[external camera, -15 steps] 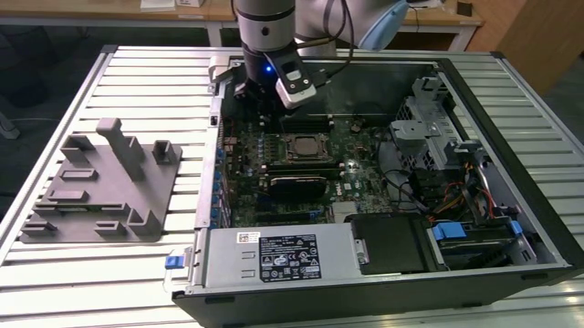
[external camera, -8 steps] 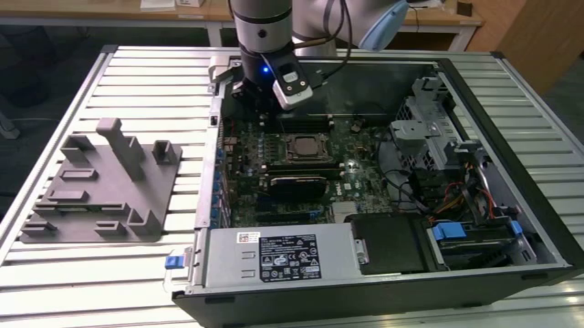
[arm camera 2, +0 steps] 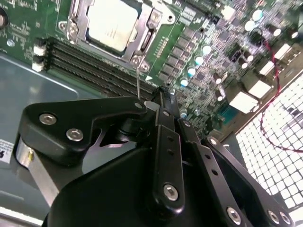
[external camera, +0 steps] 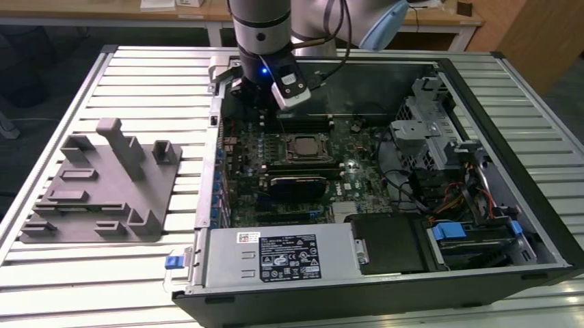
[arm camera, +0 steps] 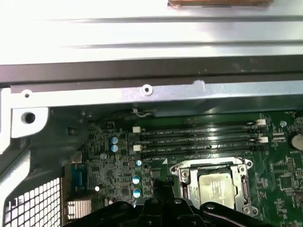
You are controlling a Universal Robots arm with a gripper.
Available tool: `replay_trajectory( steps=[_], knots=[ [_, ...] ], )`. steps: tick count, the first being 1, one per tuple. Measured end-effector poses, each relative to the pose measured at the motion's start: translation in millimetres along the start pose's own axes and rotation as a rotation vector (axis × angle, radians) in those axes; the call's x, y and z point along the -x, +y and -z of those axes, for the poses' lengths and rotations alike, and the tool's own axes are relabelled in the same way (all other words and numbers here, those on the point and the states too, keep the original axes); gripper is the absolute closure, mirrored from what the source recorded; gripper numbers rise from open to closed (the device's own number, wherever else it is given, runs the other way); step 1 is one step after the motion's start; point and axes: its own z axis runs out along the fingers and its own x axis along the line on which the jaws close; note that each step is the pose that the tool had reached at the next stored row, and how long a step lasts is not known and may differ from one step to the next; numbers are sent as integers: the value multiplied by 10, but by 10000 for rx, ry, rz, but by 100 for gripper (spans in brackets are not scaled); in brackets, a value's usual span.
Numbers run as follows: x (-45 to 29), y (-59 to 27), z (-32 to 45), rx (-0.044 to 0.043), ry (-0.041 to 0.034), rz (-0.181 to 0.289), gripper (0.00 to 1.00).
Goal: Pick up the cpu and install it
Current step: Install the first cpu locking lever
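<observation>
Lying in its socket (arm camera 2: 147, 34) (metal-framed), the cpu (arm camera 2: 112, 23) is found just past the memory slots (arm camera 2: 94, 64) from the gripper (arm camera 2: 158, 97); that is closed, and nothing is carried.

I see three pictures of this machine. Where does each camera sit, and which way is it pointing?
Exterior view: off the arm, raised, looking down into the open computer case on the slatted table; the arm and end effector show over the motherboard.
First wrist view: on the arm, looking past the end effector at the motherboard and the case's wall.
Second wrist view: on the arm, looking along the end effector's black linkage at the motherboard.
Shared: all three show the cpu seated on the motherboard.
</observation>
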Motion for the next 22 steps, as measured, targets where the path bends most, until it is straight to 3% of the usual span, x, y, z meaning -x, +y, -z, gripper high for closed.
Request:
replay_trajectory(
  steps=[3, 8, 13, 19, 22],
  knots=[
    [-16, -2, -4, 73, 5, -3, 89],
    [-30, -4, -10, 356, 25, -18, 89],
    [-31, -4, -12, 962, 67, -57, 89],
    [-30, -4, -12, 987, 69, -59, 89],
    [13, -1, -14, 987, 73, -59, 89]
  ],
)
